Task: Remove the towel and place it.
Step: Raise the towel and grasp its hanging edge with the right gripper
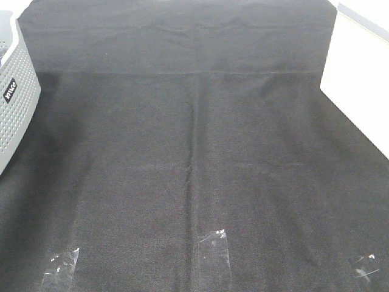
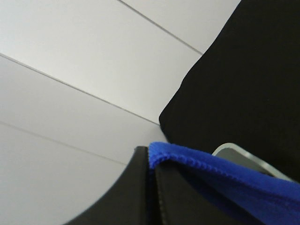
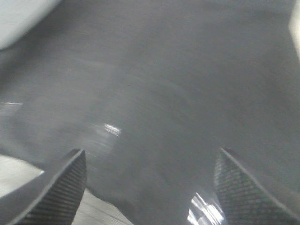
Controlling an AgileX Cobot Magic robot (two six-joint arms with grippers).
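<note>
Towel [image 2: 225, 173] hem was pinched in left gripper [image 2: 149, 164], clenched tight; towel not seen in high view. Right gripper [image 3: 150, 183] was spread wide, empty, over black table cloth [image 1: 194, 152]. Grip was only on edge: could slip. Loose towel could snag grey basket [image 1: 15, 91] at ten o'clock.

I get only a hemmed strip of the royal-blue microfibre towel [image 2: 225, 171]; the rest runs off the left wrist view. My right wrist view is smeared, the right claw [image 3: 150, 178] cropped to its tips. The grey perforated plastic basket [image 1: 15, 91] is cut off too.
</note>
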